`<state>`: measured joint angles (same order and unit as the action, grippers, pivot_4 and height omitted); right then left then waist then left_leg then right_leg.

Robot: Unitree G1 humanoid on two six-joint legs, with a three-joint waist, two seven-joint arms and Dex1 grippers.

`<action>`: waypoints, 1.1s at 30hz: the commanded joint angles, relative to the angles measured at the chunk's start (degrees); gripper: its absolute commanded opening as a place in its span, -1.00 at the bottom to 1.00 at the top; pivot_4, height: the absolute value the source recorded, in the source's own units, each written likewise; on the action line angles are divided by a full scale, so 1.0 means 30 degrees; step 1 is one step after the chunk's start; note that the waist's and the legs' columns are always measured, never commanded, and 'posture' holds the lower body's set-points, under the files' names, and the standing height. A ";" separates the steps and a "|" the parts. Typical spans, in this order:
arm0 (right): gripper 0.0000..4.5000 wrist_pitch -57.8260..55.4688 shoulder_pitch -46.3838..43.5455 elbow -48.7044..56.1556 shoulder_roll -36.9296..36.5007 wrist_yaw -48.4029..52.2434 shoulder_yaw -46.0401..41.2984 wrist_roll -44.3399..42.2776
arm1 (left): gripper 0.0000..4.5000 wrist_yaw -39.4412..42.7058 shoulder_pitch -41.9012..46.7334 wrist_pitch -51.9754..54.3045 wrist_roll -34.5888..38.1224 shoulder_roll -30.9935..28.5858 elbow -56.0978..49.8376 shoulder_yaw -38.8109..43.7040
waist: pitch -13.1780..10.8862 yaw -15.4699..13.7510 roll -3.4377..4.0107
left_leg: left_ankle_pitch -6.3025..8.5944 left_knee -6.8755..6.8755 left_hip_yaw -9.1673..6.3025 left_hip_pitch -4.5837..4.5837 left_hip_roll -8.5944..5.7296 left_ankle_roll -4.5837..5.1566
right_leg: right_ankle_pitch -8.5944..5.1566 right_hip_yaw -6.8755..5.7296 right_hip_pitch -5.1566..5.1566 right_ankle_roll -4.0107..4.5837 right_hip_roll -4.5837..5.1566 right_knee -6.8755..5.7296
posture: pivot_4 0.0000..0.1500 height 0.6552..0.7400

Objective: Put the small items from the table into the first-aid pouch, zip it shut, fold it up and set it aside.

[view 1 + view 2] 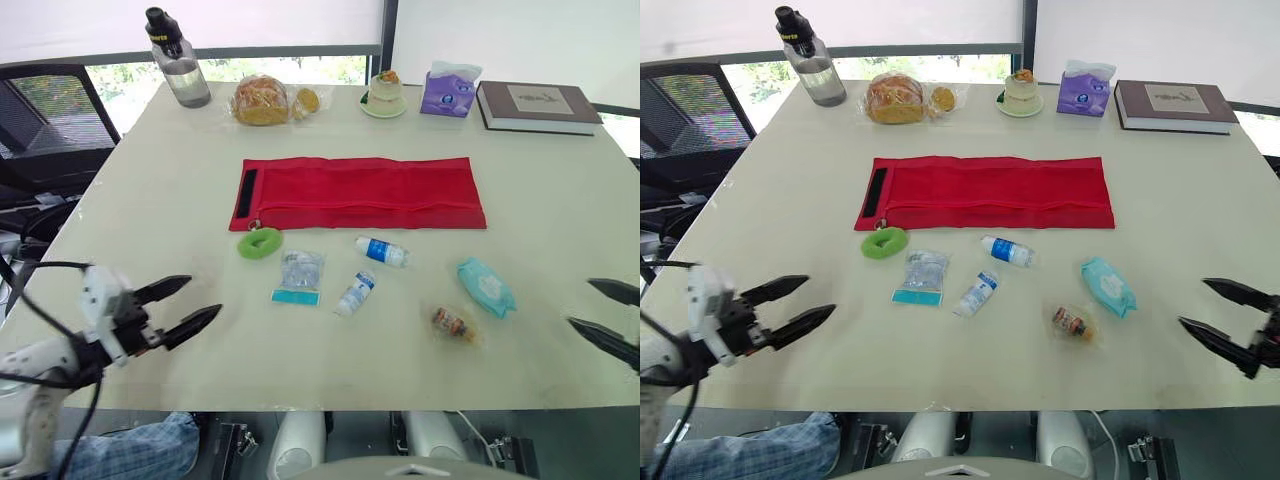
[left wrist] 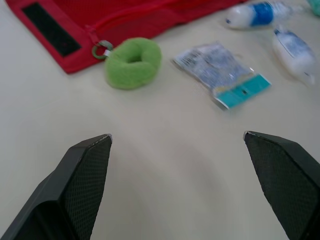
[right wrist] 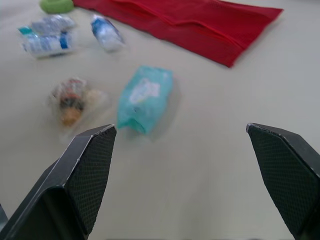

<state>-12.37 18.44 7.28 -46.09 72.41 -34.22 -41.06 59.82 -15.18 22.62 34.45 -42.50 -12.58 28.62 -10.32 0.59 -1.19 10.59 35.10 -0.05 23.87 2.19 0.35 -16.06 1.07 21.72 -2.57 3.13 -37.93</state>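
Your left gripper (image 1: 204, 296) lower left, spread wide, empty; right gripper (image 1: 1193, 302) lower right, wide too. Mid-frame on bench (image 1: 140, 190): red pouch (image 1: 360, 192), flat; green ring (image 1: 260, 243) just below its left corner.

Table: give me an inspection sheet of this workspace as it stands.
Surface: pale table, no spills seen.
Job's things: red pouch flat and unfolded; green ring, sachet, bottle, second bottle, teal pack and wrapped item lie outside it, on the near side.
Clutter: water bottle, bread bag, cake, tissues, book along the far edge.
Grippers: left gripper and right gripper open, empty, near the front corners.
Cables: black cable by the left arm.
Surroundings: chair on the left, window behind.
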 commanded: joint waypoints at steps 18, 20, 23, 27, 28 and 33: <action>0.98 -0.3246 -0.3937 0.8094 -0.0325 -0.2990 0.4369 -0.1477 | 1.00 -0.7872 0.7580 1.4273 0.5911 0.2691 0.0862 -0.3829 | 0.0008 -0.0272 -0.0014 | -0.0003 0.0045 -0.0028 0.0014 -0.0028 0.0002 | 0.0051 -0.0081 -0.0028 -0.0093 -0.0153 -0.0026 | 1.00 1.00; 0.98 -0.2851 -0.3984 0.8087 -0.0242 -0.2774 0.4575 -0.1133 | 1.00 -0.8399 0.8235 1.5204 0.6441 0.3135 0.1248 -0.3708 | 0.0011 -0.0354 -0.0009 | -0.0004 0.0061 -0.0023 0.0013 -0.0031 0.0002 | 0.0049 -0.0080 -0.0031 -0.0106 -0.0158 -0.0035 | 1.00 1.00; 0.98 -0.2509 -0.4197 0.7998 -0.0115 -0.2607 0.4694 -0.0966 | 1.00 -0.8967 0.9155 1.6275 0.7258 0.3723 0.2017 -0.3202 | 0.0014 -0.0445 -0.0007 | -0.0005 0.0085 -0.0021 0.0013 -0.0035 0.0003 | 0.0066 -0.0061 -0.0035 -0.0128 -0.0158 -0.0037 | 1.00 1.00; 0.98 -0.2081 -0.4410 0.7822 -0.0081 -0.2376 0.4793 -0.0672 | 1.00 -0.9777 1.0067 1.7457 0.7860 0.4271 0.3009 -0.2606 | 0.0016 -0.0466 -0.0012 | -0.0006 0.0109 -0.0025 0.0013 -0.0042 0.0004 | 0.0066 -0.0064 -0.0053 -0.0109 -0.0156 -0.0036 | 1.00 1.00; 0.98 -0.2071 -0.4524 0.7834 -0.0073 -0.2462 0.4880 -0.0650 | 1.00 -0.9835 1.0166 1.7495 0.7802 0.4352 0.3126 -0.2645 | 0.0016 -0.0464 -0.0012 | -0.0006 0.0110 -0.0026 0.0013 -0.0043 0.0003 | 0.0072 -0.0063 -0.0056 -0.0104 -0.0156 -0.0036 | 1.00 1.00; 1.00 -0.1973 -0.4710 0.7849 -0.0004 -0.2648 0.5080 -0.0518 | 0.30 -1.0153 1.0422 1.7384 0.7738 0.4880 0.3436 -0.2815 | 0.0016 -0.0453 -0.0012 | -0.0005 0.0105 -0.0044 0.0013 -0.0043 0.0002 | 0.0090 -0.0055 -0.0054 -0.0086 -0.0154 -0.0034 | 1.00 1.00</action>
<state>-19.59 4.85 30.27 -46.33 64.58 -18.60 -42.54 29.58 15.74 74.02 57.39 -28.48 -2.55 20.88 -10.27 -0.77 -1.22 10.58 35.42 -0.19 23.92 2.06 0.36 -15.79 0.91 21.56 -2.83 2.67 -38.03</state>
